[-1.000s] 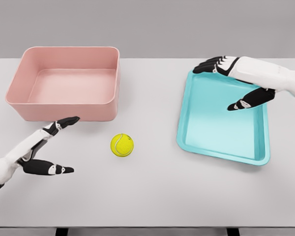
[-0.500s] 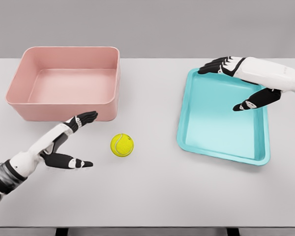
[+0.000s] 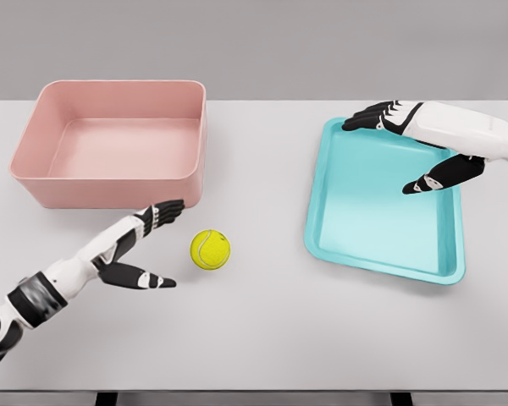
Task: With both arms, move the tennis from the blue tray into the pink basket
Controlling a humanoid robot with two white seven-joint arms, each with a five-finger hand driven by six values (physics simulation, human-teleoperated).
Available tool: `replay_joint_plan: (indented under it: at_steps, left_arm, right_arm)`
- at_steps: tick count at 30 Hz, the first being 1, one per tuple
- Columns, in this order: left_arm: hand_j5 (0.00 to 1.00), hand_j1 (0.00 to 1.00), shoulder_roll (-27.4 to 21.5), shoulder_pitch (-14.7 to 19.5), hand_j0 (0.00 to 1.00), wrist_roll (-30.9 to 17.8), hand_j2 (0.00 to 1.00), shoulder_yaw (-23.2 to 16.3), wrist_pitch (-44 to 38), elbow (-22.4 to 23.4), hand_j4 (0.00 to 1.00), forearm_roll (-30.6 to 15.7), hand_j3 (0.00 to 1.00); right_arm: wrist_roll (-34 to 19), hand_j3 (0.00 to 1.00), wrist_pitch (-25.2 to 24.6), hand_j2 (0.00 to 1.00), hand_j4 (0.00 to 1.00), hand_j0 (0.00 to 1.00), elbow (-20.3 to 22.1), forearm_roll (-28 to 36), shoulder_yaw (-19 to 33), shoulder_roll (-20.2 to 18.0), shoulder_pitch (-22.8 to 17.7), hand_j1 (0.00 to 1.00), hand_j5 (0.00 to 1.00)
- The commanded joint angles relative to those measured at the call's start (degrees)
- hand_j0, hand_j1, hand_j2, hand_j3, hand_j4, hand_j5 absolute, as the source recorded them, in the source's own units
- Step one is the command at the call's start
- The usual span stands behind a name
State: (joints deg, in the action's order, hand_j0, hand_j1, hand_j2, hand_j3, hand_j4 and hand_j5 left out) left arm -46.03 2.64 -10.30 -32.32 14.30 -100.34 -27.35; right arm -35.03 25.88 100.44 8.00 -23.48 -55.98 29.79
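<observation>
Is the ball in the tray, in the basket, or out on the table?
Out on the table. The ball lies on the white surface between the pink basket and the blue tray, touching neither.

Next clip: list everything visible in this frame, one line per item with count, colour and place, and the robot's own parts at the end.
tennis ball: one, yellow-green, on the bare table between basket and tray, outside both.
basket: one, pink, far left of the table, nothing inside.
tray: one, blue-turquoise, right side of the table, nothing lying in it.
table: one, white, fills most of the view.
wall: grey, behind the table.
left hand: one, white arm with black fingers, open, just left of the ball, not touching it.
right hand: one, white arm with black fingers, open, over the tray's far right corner, holding nothing.
</observation>
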Motion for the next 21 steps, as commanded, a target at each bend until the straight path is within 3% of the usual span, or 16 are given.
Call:
replay_joint_plan:
  at_steps: [1,21]
  left_arm:
    - [1.0,1.0,0.06,0.17,1.0,-0.07,1.0,-0.9,-0.23,0.06,1.0,0.02,1.0]
    - [1.0,1.0,2.17,6.42,1.0,0.28,1.0,-5.12,-7.35,0.58,1.0,1.07,1.0]
  right_arm:
    - [0.03,1.0,-0.13,1.0,1.0,1.0,0.01,0.35,0.01,-0.36,0.0,1.0,1.0]
    - [0.03,1.0,0.31,1.0,1.0,1.0,0.01,0.35,0.27,-1.06,0.0,1.0,1.0]
